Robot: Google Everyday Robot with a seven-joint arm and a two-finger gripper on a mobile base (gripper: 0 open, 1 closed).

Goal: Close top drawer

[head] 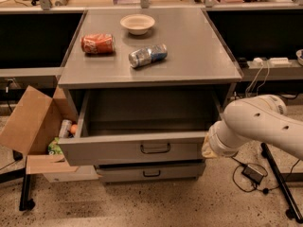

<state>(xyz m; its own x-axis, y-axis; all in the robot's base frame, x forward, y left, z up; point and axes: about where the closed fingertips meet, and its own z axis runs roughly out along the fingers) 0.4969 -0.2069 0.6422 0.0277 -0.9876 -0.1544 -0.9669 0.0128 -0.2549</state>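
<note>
The top drawer [113,150] is plain grey with a dark handle [155,148], matching the grey surface [194,56] above it, where a red can [97,43], a silver-and-blue can [147,56] and a cream bowl [137,23] lie. The arm [265,122] is white, and its end effector [207,149], at the right end of the drawer's front, shows pale cream. A brown cardboard box [28,122] stands at the left on a beige floor [142,202] speckled with dark flecks.

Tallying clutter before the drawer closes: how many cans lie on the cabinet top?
2: a red can at left, a silver can right of it, both lying. The box may hide more. The gripper is by the right front corner of the top drawer.
</note>
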